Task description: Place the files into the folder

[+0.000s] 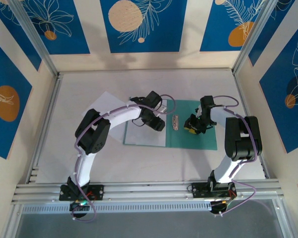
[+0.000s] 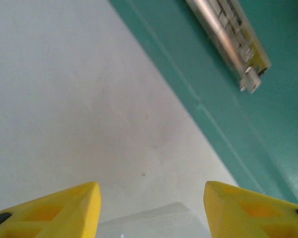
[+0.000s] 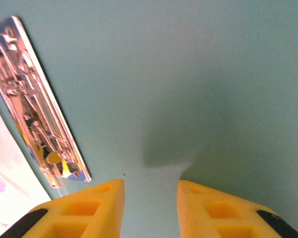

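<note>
Folder: the thin teal-green card folder (image 1: 204, 140) lies open and flat in the middle of the table (image 1: 154, 166), so paper can be laid inside.
Clip: the small silver metal clip (image 1: 175, 122) sits along the fold between the two leaves. I think it is there to hold the sheets in.
First file: one plain white paper sheet (image 1: 139, 138) lies on the folder's left leaf. Its right edge is near the clip but does not reach it.
Second file: the other plain white paper sheet (image 1: 107, 101) lies on the table beside the folder's far left corner, partly under the left arm. It is not in the folder yet.
Left claw: the left claw (image 2: 151, 187) is spread wide and holds nothing. It hangs low over the first sheet, maybe to push or straighten it.
Right claw: the right claw (image 3: 150, 187) has only a small gap and holds nothing. It is low over the bare right leaf beside the clip, maybe to keep the folder from sliding.
Left to do: the second sheet must go in.
</note>
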`<state>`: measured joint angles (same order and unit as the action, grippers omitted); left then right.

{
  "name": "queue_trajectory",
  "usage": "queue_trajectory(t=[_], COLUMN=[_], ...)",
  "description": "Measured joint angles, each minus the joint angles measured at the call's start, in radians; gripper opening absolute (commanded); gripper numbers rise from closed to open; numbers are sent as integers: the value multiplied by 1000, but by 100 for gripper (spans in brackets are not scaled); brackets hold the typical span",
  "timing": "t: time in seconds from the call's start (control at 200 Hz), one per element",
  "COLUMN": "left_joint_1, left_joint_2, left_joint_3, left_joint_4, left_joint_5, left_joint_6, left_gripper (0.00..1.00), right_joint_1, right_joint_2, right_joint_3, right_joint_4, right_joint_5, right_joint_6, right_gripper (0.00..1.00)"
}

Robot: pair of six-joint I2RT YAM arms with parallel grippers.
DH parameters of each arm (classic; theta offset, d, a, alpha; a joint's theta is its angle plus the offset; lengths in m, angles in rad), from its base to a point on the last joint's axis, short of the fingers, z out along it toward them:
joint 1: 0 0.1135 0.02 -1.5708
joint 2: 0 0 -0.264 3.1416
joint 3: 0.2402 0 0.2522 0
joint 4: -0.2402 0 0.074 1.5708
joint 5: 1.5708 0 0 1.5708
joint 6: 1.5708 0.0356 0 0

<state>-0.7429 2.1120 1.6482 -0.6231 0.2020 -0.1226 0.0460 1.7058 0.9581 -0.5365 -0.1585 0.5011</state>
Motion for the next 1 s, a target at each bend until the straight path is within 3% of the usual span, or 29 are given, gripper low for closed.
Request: queue_trajectory(t=[0.37,0.6,0.885,0.995], left_joint_1=[42,-9,-22,-23], left_joint_2=[-138,-183,-118,-97], left_joint_3=[60,2,-43,-61], left_joint_4=[-24,80,126,128], left_joint_5=[-12,-48,-101,-108], left_joint_6=[-97,-222,-325,-342], left_gripper=[57,53,46,45], right_joint_1=[7,23,209,238], right_joint_2=[-101,-161,-166,-149], right_joint_3=[92,92,87,87], right_joint_4=[-49,-52,-56,-55], right_joint_5=[-56,-70,13,43], right_joint_6=[2,13,43,55], right_gripper=[36,35,33,33])
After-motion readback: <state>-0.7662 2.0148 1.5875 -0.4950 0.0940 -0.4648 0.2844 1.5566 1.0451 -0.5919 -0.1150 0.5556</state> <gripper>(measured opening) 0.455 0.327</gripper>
